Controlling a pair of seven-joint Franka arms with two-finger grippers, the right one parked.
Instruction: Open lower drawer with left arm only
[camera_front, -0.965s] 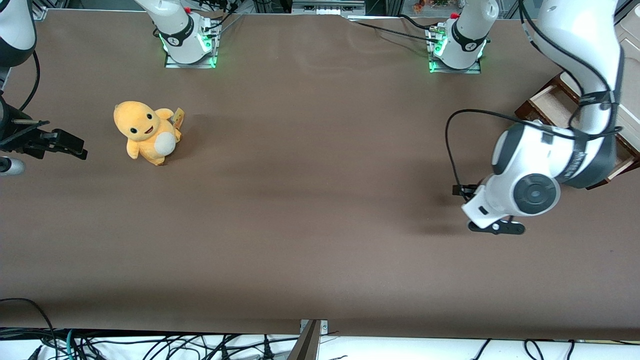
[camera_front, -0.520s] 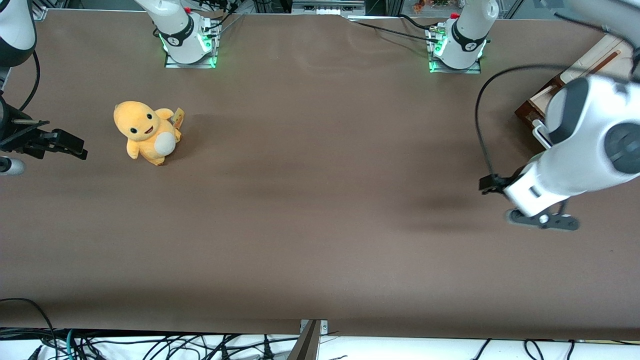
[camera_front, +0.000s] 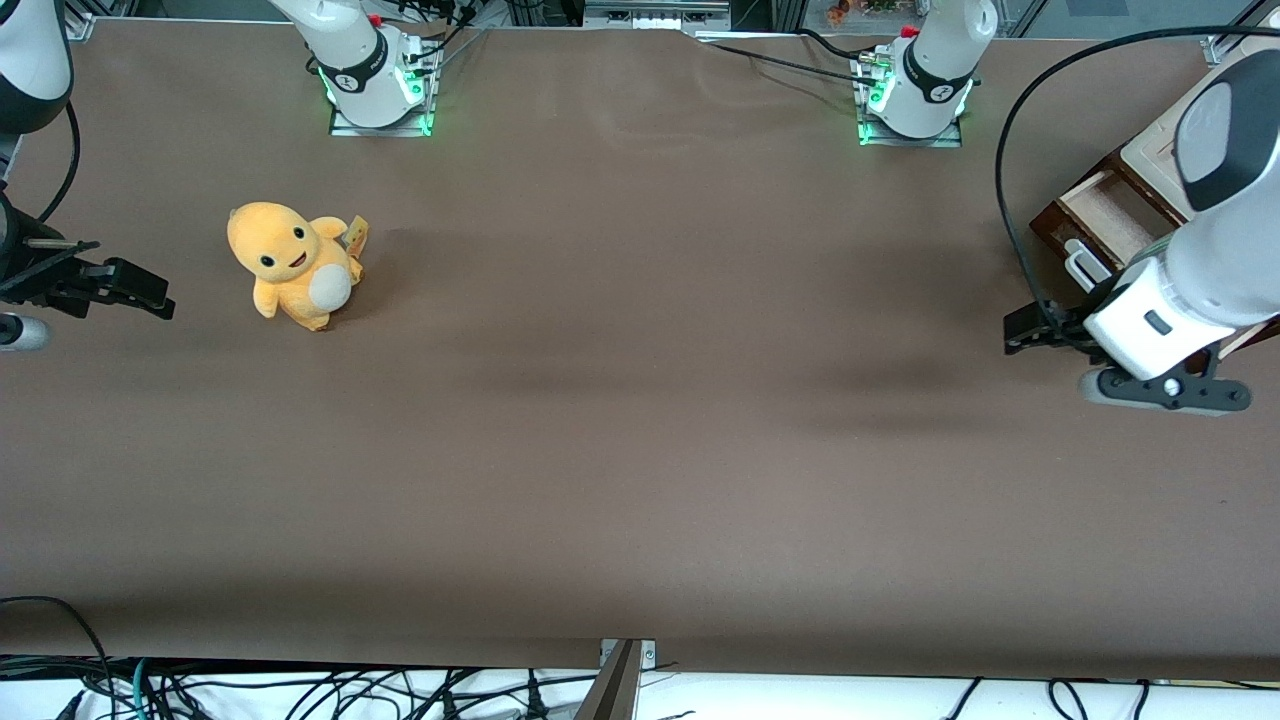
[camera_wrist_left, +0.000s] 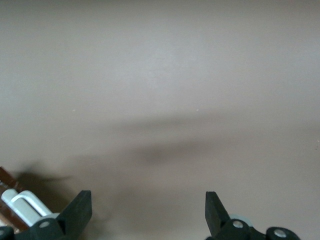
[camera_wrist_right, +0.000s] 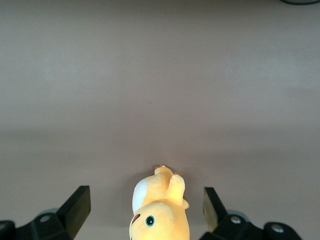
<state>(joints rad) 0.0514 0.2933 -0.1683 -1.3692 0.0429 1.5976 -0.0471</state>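
Observation:
The lower drawer (camera_front: 1104, 214) is a dark-brown wooden box with a pale inside. It stands pulled out from the cream cabinet (camera_front: 1165, 140) at the working arm's end of the table. Its silver bar handle (camera_front: 1083, 266) is on its front and also shows in the left wrist view (camera_wrist_left: 24, 207). The left arm (camera_front: 1200, 250) reaches over the drawer. Its black gripper (camera_front: 1032, 329) hovers well above the handle, slightly nearer the front camera, and touches nothing. In the left wrist view the gripper (camera_wrist_left: 147, 210) is open and empty, with bare table between the fingertips (camera_wrist_left: 79, 206).
An orange plush toy (camera_front: 292, 262) sits toward the parked arm's end of the table and shows in the right wrist view (camera_wrist_right: 160, 212). Two arm bases with green lights (camera_front: 378, 80) (camera_front: 915, 85) stand farthest from the front camera. Cables (camera_front: 300, 690) hang off the near edge.
The left arm has risen higher above the table, with only a slight move sideways.

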